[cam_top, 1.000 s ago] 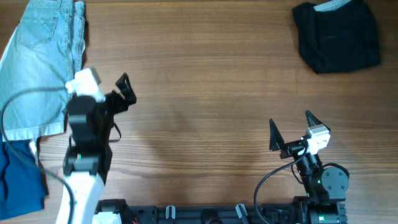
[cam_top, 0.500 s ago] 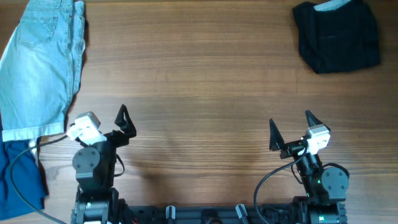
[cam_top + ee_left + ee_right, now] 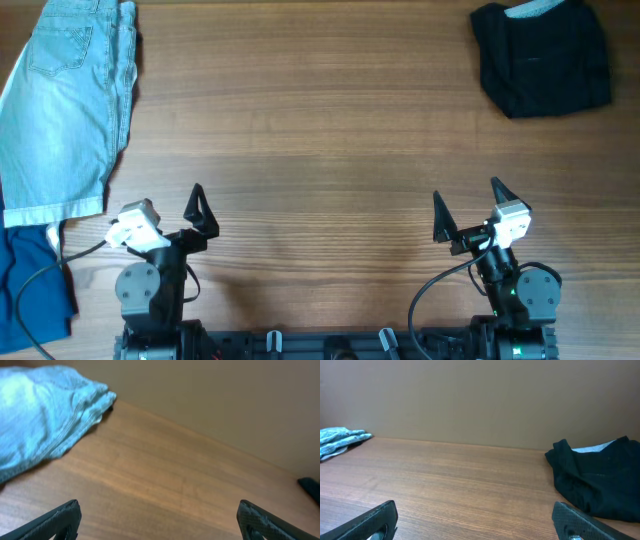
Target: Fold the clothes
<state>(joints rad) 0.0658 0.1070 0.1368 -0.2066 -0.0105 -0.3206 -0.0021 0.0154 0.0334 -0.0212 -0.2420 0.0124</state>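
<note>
The black shorts lie in a folded heap at the table's far right corner, with a strip of pale grey lining at their top edge. They also show at the right of the right wrist view. My left gripper is open and empty at the front left, far from them; the left wrist view shows bare wood between its fingers. My right gripper is open and empty at the front right, well short of the shorts; the right wrist view also shows it open.
Light-blue denim shorts lie at the far left, also in the left wrist view. A bright blue garment lies at the front left edge, beside the left arm's base. A beige wall stands behind the table.
My left arm has pulled back from beside the denim shorts toward the front edge and is still moving, well above the table. The right arm has not moved.
</note>
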